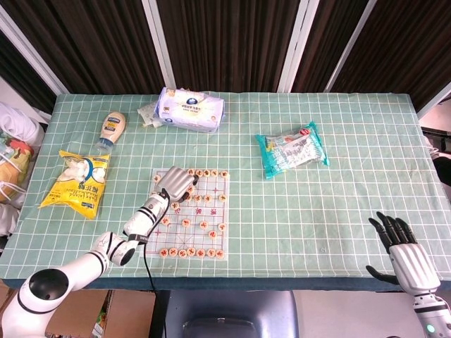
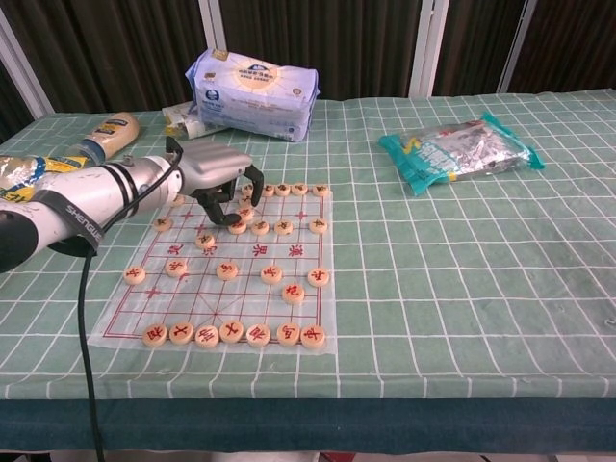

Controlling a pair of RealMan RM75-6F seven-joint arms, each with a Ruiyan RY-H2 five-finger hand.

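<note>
From the head view, the left hand hangs over the far left part of the chess board, a thin sheet printed with a red grid and set with round chess pieces. Its fingers curl downward among the pieces of the far rows; from this height it cannot be told whether a piece sits between them. The board lies near the front middle of the table, its near edge close to the table's front edge. Open cloth stretches to the right of the board. The right hand hovers off the front right corner of the table, fingers spread and holding nothing. A tissue pack lies at the far side, a teal snack bag to the right of centre, a yellow bag and a mayonnaise bottle to the left.

From the chest view, the left hand shows lower and clearer: the fingers arch down with the thumb opposite, their tips right at one piece in the second row from the far edge. Whether they touch or pinch it cannot be told. Neighbouring pieces stand just beside it on either side, leaving little room, while the board's middle rows are sparser. The chess board lies flat, its right edge facing bare cloth.
</note>
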